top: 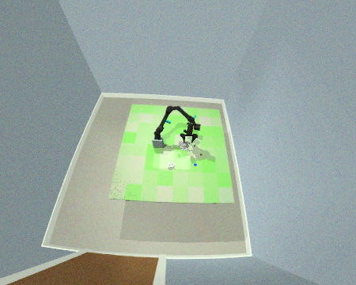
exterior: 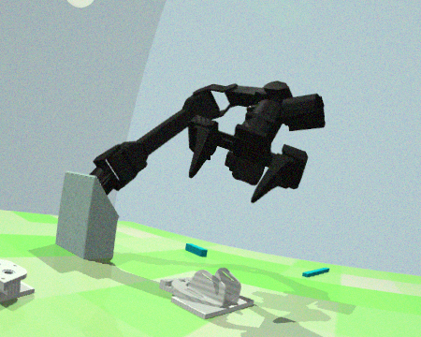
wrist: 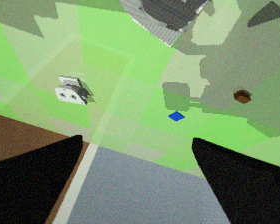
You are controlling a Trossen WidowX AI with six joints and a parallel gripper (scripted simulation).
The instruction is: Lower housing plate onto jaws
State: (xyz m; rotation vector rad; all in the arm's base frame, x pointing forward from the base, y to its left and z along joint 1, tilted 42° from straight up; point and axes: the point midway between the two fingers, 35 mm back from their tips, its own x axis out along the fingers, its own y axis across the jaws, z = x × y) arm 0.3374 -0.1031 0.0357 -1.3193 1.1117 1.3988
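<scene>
A pale grey base with two upright rounded jaw pieces (top: pixel 184 146) (exterior: pixel 215 289) stands on the green mat; its edge shows at the top of the wrist view (wrist: pixel 163 36). A white plate with two dark holes (top: pixel 171 165) (exterior: pixel 2 271) (wrist: pixel 70 95) lies level on a small stand, apart from the jaw base. It looks like the housing plate. My gripper (top: pixel 188 142) (exterior: pixel 222 189) (wrist: pixel 138 141) is open and empty, its fingers wide apart. It hangs well above the jaw base, tilted, touching nothing. The jaws' seating on their pins is too small to tell.
Two teal bars (exterior: pixel 195 250) (exterior: pixel 315 272) lie behind the jaw base. A small blue piece (top: pixel 195 165) (wrist: pixel 176 116) and a small brown piece (top: pixel 201 154) (wrist: pixel 242 96) lie on the mat. The grey arm mount (top: pixel 158 143) (exterior: pixel 75 215) stands beside the jaw base.
</scene>
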